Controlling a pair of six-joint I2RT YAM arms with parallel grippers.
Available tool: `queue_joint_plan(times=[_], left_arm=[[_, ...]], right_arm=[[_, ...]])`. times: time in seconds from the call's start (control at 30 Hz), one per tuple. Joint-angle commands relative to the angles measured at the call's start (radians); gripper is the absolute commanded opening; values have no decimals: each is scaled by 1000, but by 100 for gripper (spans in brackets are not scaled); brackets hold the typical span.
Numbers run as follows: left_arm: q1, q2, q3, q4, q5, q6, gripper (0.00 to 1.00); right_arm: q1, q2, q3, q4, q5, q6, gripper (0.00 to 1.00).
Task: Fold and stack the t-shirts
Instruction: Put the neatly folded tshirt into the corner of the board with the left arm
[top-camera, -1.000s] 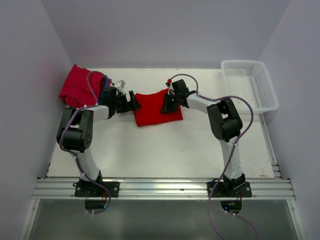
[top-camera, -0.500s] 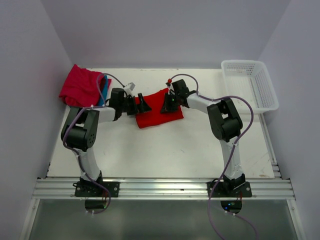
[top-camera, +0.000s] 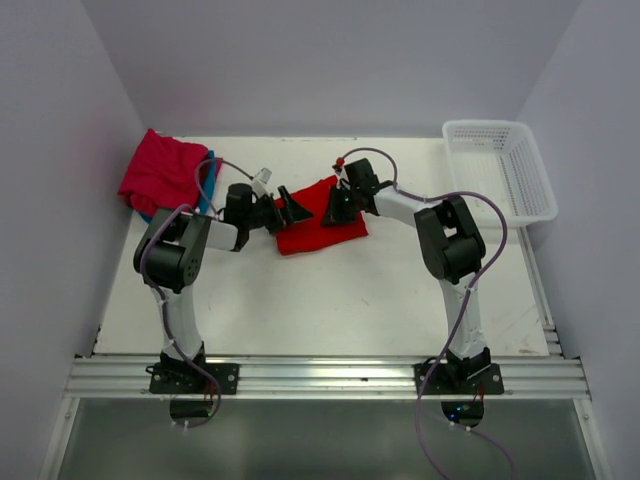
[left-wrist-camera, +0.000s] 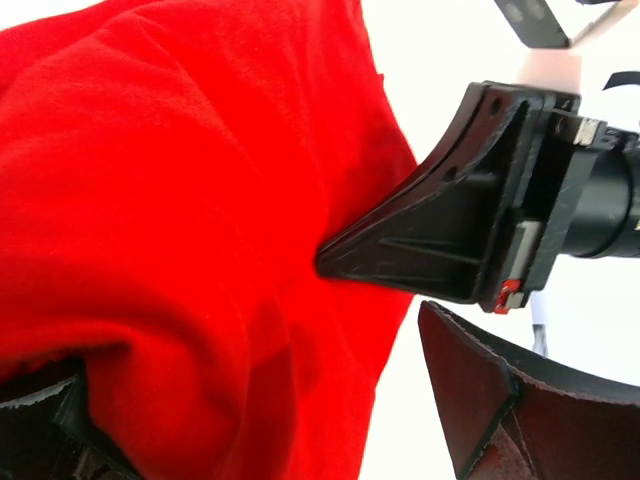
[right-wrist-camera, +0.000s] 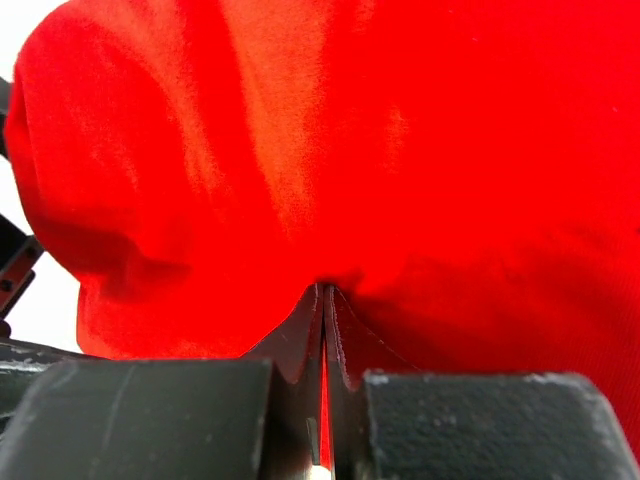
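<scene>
Bright red t-shirt (top-camera: 322, 225): soft, light, limp, a rumpled rectangle in the middle of the surface (top-camera: 350, 300).
It likely sags and slips, so a pinched fold or hem is the place to grip; the right end effector (right-wrist-camera: 323, 300) is clenched on such a fold, the left end effector (top-camera: 296, 208) gapes released at its left edge.

This is a robotics lab work cell, not a lived-in room. A bare white table (top-camera: 330, 300) is boxed in by plain pale walls (top-camera: 50, 150) at 9, 12 and 3 o'clock. At 6 o'clock an aluminium rail (top-camera: 330, 378) runs along the table edge, with the left arm (top-camera: 170, 290) and right arm (top-camera: 455, 270) bolted to it, trailing exposed purple cables (top-camera: 503, 232). A white mesh basket (top-camera: 530, 190) sits at 2 o'clock.
</scene>
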Motion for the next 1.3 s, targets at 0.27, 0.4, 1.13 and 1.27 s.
queue_joint_plan(times=[0.27, 0.4, 1.13, 1.27], left_arm=[[-37, 139, -2, 2, 53, -98, 0], [-37, 127, -20, 68, 73, -108, 0], [5, -218, -91, 72, 38, -82, 0], [25, -302, -49, 50, -16, -87, 0]], right_arm=[[-6, 28, -30, -27, 28, -17, 0], [-6, 20, -44, -14, 19, -23, 0], [-7, -791, -527, 233, 63, -42, 55], [-7, -854, -578, 164, 84, -72, 54]])
